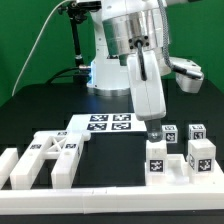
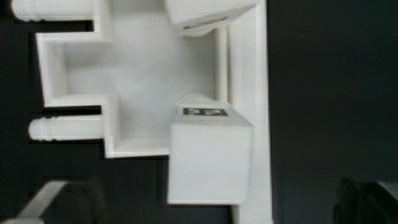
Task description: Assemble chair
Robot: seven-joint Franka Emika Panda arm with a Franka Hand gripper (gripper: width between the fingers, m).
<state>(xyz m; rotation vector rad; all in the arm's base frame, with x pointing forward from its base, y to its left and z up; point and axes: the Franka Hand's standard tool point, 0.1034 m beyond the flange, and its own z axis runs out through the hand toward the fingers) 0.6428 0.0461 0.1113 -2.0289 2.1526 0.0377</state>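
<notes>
Two chair legs stand joined to seat on desk [image 1: 30,110] | end effector [image 1: 153,127] spread wide, holding nothing, above white slab [image 2: 160,90] | we judge part-picking step; next needs aligned descent.

Marker board [image 1: 106,123] on black table [image 1: 35,108]

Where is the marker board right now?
In the exterior view, the marker board lies flat mid-table, just to that view's left of the hand, behind the slab-shaped chair parts.
</notes>
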